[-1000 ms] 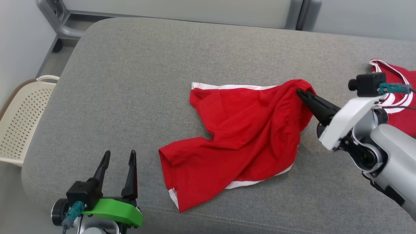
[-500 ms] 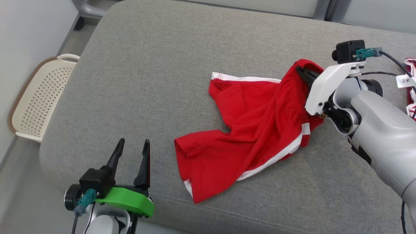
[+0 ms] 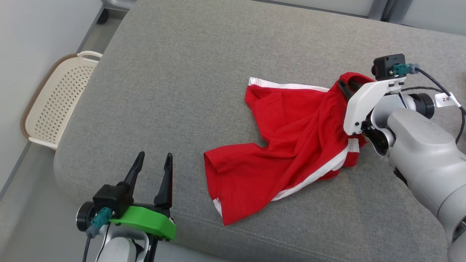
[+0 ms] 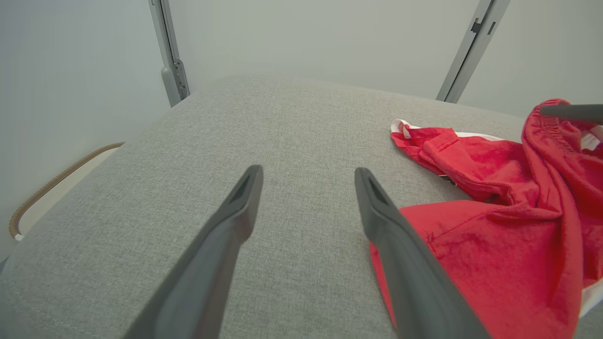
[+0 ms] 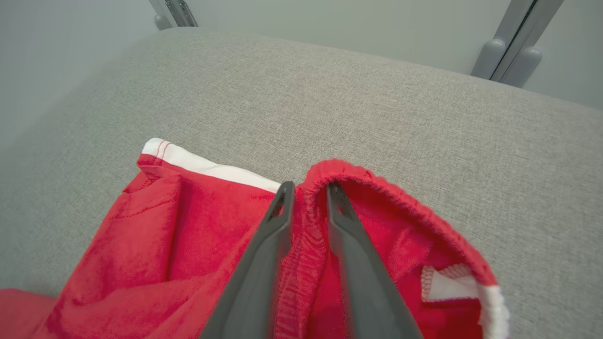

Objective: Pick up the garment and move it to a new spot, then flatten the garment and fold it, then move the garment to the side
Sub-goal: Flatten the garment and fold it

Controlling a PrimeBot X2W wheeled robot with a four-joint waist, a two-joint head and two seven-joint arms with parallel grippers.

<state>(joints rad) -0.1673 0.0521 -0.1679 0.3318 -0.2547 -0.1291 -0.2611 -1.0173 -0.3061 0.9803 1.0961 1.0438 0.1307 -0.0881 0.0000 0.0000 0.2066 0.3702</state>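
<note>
Now the right gripper [image 3: 347,87] sits at the upper right of the head view, gripping the garment [image 3: 291,145] by its waistband [image 5: 339,165]. Its jaws are almost closed, and the narrow gap between them is filled by the gathered elastic. Over the last second the whole head view has slid, so the camera has turned, and the couch [image 3: 182,72] and basket [image 3: 54,102] have not been pushed. The cloth itself has changed, though. A second ago its right side was held up by the gripper. Since then the waistband has been lowered toward the couch, the right edge has bunched under the wrist, and a white side stripe has rolled into sight along the lower right. The rest of the garment lies crumpled on the couch at mid-frame, one leg reaching toward the bottom centre.

In the wrist view the fingers [image 5: 264,245] look slightly parted, so the pinch may be easing, which would suit setting the garment down at its new spot. The left gripper [image 3: 154,155] hangs at the lower left as before, jaws wide and empty, near the cloth but clear of it. Flattening and folding are not yet begun.
</note>
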